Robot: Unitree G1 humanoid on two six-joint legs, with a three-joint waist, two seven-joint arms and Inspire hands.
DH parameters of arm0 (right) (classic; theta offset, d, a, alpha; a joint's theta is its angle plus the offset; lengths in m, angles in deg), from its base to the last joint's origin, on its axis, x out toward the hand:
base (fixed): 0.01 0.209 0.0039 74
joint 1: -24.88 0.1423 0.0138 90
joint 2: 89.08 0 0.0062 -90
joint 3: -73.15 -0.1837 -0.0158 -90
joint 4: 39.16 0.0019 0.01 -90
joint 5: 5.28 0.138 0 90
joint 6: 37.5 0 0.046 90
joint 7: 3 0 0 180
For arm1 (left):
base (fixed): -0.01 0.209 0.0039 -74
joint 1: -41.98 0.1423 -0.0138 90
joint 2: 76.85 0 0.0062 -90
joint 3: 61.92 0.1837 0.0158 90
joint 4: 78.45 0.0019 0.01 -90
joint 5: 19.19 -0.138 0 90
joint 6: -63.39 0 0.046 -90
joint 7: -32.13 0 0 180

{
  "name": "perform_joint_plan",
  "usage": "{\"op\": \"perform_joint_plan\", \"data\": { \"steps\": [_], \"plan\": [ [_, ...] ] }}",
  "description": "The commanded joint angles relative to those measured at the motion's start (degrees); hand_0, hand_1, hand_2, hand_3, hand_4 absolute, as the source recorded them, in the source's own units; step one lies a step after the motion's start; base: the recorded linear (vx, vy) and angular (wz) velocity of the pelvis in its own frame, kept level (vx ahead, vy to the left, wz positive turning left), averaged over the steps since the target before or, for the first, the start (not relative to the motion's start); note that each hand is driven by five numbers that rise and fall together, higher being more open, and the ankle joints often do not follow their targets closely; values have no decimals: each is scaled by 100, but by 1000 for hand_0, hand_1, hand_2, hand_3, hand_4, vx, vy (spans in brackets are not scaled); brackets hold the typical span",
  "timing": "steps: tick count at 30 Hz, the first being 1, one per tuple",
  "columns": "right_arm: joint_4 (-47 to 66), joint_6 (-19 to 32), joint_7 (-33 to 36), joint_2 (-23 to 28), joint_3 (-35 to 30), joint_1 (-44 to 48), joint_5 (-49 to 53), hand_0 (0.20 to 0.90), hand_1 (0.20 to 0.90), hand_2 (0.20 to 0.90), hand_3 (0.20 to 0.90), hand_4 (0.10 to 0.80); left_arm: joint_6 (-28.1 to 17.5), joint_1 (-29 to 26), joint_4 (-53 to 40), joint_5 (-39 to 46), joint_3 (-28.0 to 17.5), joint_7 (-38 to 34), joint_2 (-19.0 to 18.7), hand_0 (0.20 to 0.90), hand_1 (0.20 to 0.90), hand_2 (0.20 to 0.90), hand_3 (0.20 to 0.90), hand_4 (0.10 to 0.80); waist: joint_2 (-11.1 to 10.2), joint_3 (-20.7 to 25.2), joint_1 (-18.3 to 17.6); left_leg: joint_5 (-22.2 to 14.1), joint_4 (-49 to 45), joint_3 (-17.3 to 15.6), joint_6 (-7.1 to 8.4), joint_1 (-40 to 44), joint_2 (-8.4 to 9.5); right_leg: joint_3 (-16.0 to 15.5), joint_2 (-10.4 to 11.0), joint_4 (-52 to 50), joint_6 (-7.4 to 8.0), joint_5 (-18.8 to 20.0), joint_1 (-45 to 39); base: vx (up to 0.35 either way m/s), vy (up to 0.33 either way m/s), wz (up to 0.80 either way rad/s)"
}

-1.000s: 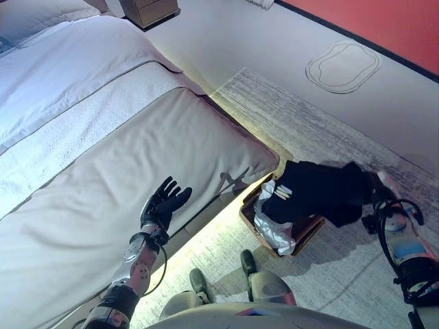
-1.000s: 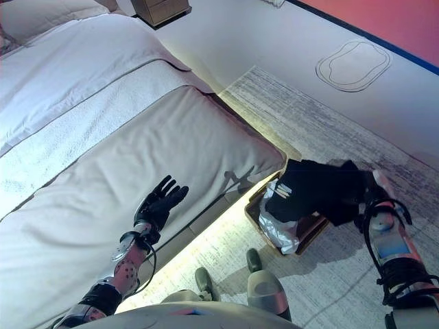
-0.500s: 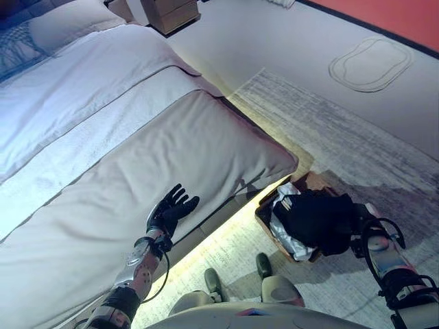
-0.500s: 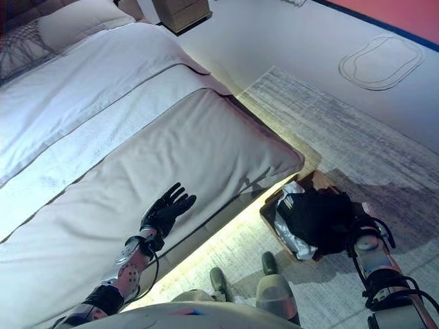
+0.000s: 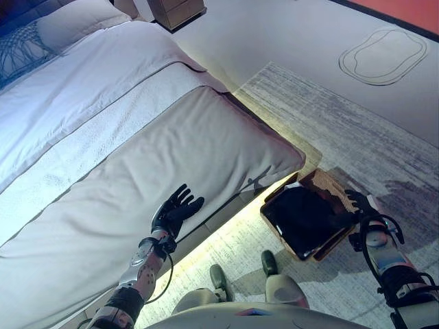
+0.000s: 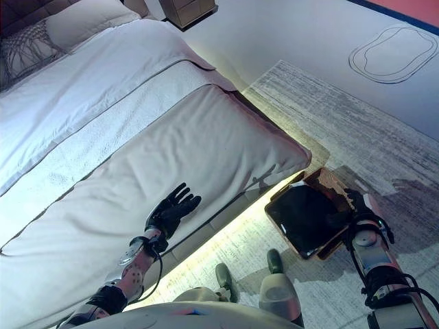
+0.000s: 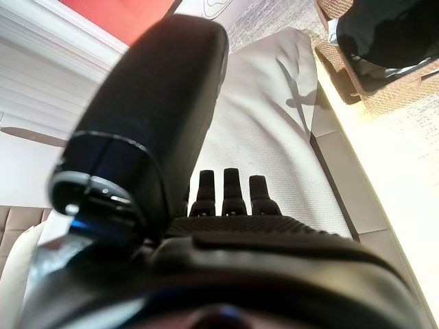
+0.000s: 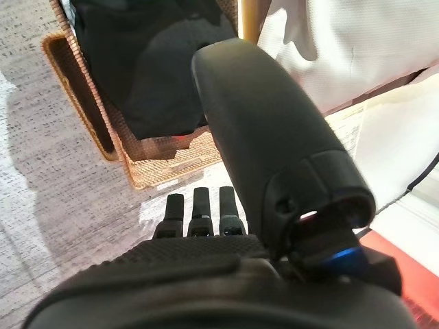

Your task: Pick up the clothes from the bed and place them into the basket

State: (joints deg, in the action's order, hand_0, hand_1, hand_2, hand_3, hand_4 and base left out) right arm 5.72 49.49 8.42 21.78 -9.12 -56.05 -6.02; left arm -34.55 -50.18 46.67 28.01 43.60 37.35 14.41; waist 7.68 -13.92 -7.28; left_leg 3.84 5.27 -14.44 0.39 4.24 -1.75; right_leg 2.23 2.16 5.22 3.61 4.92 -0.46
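Note:
A brown wicker basket (image 5: pixel 328 186) stands on the rug beside the bed's foot corner. A black garment (image 5: pixel 302 216) lies in it and covers its inside. My right hand (image 5: pixel 358 204) is open just past the basket's right rim, apart from the garment. In the right wrist view its straight fingers (image 8: pixel 195 205) point at the basket (image 8: pixel 161 164) and the black garment (image 8: pixel 151 62). My left hand (image 5: pixel 177 211) is open, flat over the beige bed cover (image 5: pixel 171 144) near the bed's edge. The left wrist view shows its straight fingers (image 7: pixel 226 185) over the cover.
The bed runs from the near left to pillows (image 5: pixel 68 20) at the far left. A wooden nightstand (image 5: pixel 178 8) stands at the far end. A grey rug (image 5: pixel 343 123) lies under the basket. A lit strip runs along the bed's base.
The black garment held over the basket by my right hand has dropped into it and now covers the white cloth. My right hand has let go. The camera has shifted.

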Motion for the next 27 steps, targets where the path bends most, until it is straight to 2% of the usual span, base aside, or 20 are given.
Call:
{"op": "perform_joint_plan", "data": {
  "steps": [1, 6, 12, 17, 21, 27],
  "plan": [
    [578, 359, 501, 249, -107, 330, -119, 900, 900, 900, 900, 800, -499, -284, -112, -3, -140, 48, -115, 900, 900, 900, 900, 800, -354, 204, 88, -467, -27, 527, 19, 150, 154, -223, 42, -407, 40, -129, 80, 0, 0, 0],
    [1744, 375, 1217, 121, -6, 352, -1082, 900, 900, 900, 900, 800, -674, -177, 54, -147, -192, -238, -22, 900, 900, 900, 900, 800, -466, 346, 112, -475, -27, 656, 9, 162, 157, -273, -3, -355, 24, -129, -2, 30, 7, 6],
    [2963, 901, 1374, -319, 594, -7, -2329, 900, 900, 900, 900, 800, -913, -41, 114, -985, -160, -760, 242, 900, 900, 900, 900, 800, -576, 545, 230, -434, -27, 850, 27, 130, 155, -384, -12, -128, 19, -95, -164, 52, 28, 13],
    [3494, 1227, 1343, -501, 1317, -40, -2803, 900, 900, 900, 900, 800, -612, -1, 110, -1701, -48, -1254, 322, 900, 900, 900, 900, 800, -660, 701, 498, -380, -27, 1071, 32, 25, 171, -757, 34, -144, 6, -226, -255, 45, 14, 43],
    [3629, 1280, 1183, -502, 1612, 58, -2741, 900, 900, 900, 900, 800, -624, 27, -1, -2434, 108, -1677, 151, 900, 900, 900, 900, 800, -719, 771, 709, -298, -27, 1302, 34, -68, 195, -1018, 54, -148, -5, -311, -338, 32, 9, 47],
    [3686, 1063, 1012, -337, 1885, 104, -2502, 900, 900, 900, 900, 800, -644, 98, -368, -3653, 290, -2158, -423, 900, 900, 900, 900, 800, -809, 793, 1103, -189, -27, 1667, 32, -122, 230, -1396, 94, -160, -16, -371, -500, 22, -3, 37]
  ]
}}
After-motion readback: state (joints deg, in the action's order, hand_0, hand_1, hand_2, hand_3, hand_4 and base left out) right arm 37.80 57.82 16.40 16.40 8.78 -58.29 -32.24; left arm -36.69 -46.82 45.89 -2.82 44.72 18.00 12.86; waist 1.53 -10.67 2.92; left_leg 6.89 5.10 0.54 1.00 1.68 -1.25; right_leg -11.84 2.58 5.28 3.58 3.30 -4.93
